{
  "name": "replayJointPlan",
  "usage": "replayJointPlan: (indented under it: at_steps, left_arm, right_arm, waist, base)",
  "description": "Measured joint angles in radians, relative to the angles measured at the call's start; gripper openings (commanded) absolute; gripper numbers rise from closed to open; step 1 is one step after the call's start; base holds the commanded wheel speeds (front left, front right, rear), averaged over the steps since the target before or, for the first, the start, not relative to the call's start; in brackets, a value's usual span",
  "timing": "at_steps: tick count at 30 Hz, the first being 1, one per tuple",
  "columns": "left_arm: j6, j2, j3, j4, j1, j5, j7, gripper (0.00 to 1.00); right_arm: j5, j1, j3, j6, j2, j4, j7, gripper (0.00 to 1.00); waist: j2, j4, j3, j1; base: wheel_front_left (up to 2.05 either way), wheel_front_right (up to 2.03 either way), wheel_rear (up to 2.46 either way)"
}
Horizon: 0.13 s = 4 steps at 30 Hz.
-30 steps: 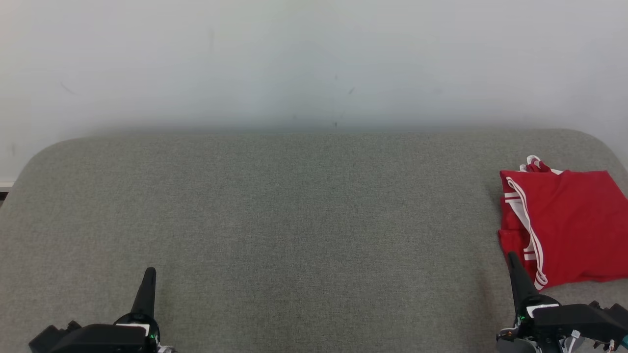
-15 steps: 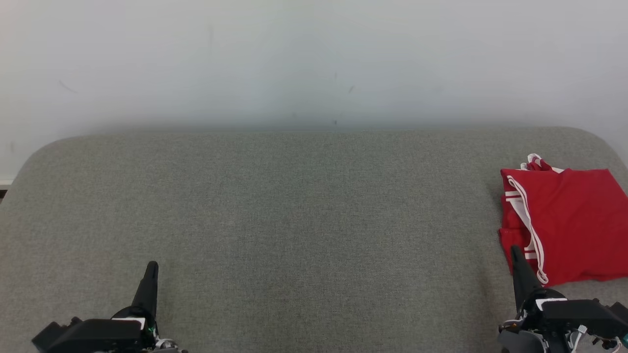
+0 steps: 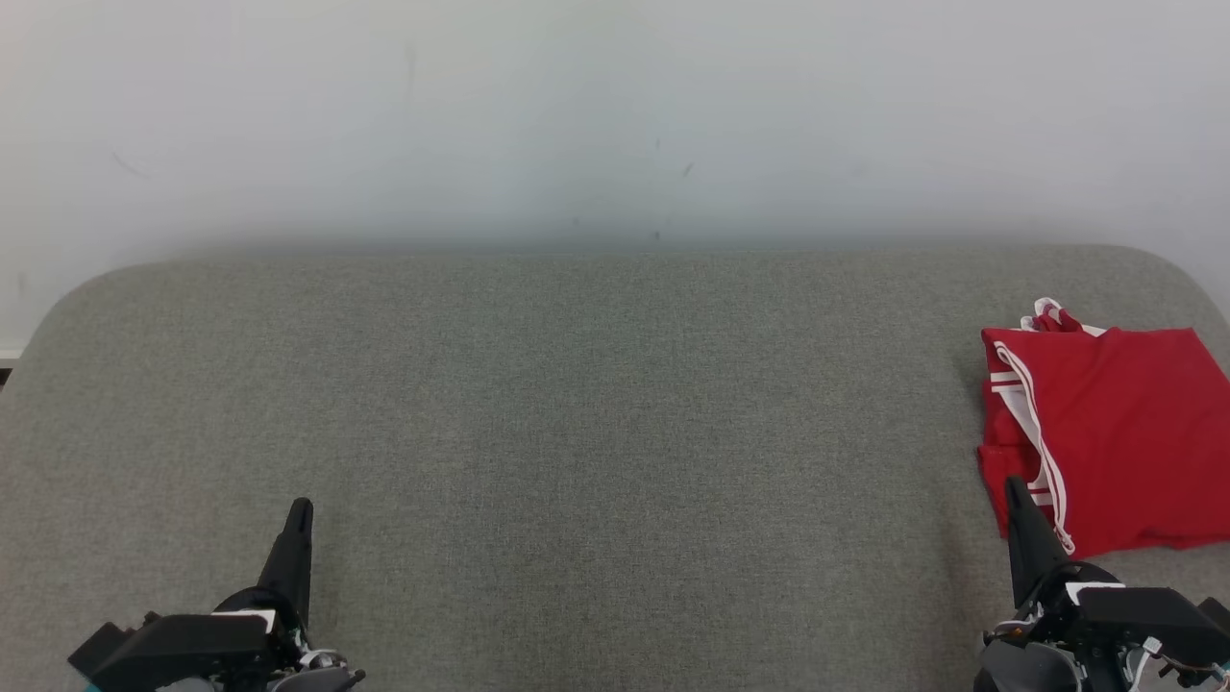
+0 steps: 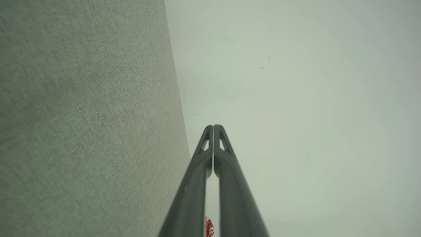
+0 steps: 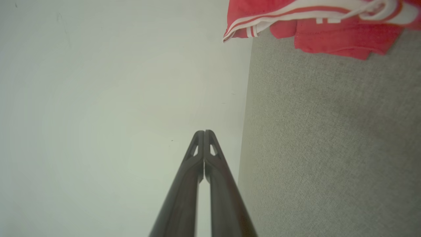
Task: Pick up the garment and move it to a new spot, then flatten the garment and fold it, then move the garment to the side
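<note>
Two pincers rest low at the near edge of a grey fabric-covered counter [image 3: 615, 404], both with their long dark fingers pressed together and holding nothing. The left pincer [image 3: 300, 507] sits at the lower left of the head view, pointing toward the pale wall [image 3: 615, 115] behind the counter. Its wrist view shows the left pincer [image 4: 213, 127] with its tips meeting, and a sliver of red [image 4: 209, 229] between the finger bases.

The right pincer [image 3: 1014, 488] stands at the lower right. In the head view its tip overlaps the near left corner of the red garment [image 3: 1119, 432]. The right wrist view shows the right pincer [image 5: 204, 132] shut and aimed at the wall, with the garment [image 5: 329, 38] off to one side, apart from the fingers.

The garment lies folded at the counter's far right edge, its white stripes running along its left side and a bunched bit of white trim at its far corner.
</note>
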Motion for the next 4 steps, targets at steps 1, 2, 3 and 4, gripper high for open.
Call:
replayJointPlan:
  at_steps: [1, 2, 3, 4]
  left_arm:
    - [0.0, 0.0, 0.0, 0.0, -0.001, 0.0, 0.0, 0.0]
    - [0.0, 0.0, 0.0, 0.0, -0.001, 0.0, 0.0, 0.0]
    - [0.0, 0.0, 0.0, 0.0, -0.001, 0.0, 0.0, 0.0]
    - [0.0, 0.0, 0.0, 0.0, -0.001, 0.0, 0.0, 0.0]
  right_arm:
    - [0.001, 0.0, 0.0, 0.0, 0.0, 0.0, 0.0, 0.0]
    - [0.001, -0.001, 0.0, 0.0, 0.0, 0.0, 0.0, 0.0]
    - [0.001, -0.001, 0.0, 0.0, 0.0, 0.0, 0.0, 0.0]
    - [0.001, -0.001, 0.0, 0.0, 0.0, 0.0, 0.0, 0.0]
  waist:
    - [-0.0001, 0.0, 0.0, 0.0]
    - [0.0, 0.0, 0.0, 0.0]
    - [0.0, 0.0, 0.0, -0.0001]
    - [-0.0001, 0.0, 0.0, -0.0002]
  base:
    - [0.0, 0.0, 0.0]
    - [0.0, 0.0, 0.0]
    - [0.0, 0.0, 0.0]
    - [0.0, 0.0, 0.0]
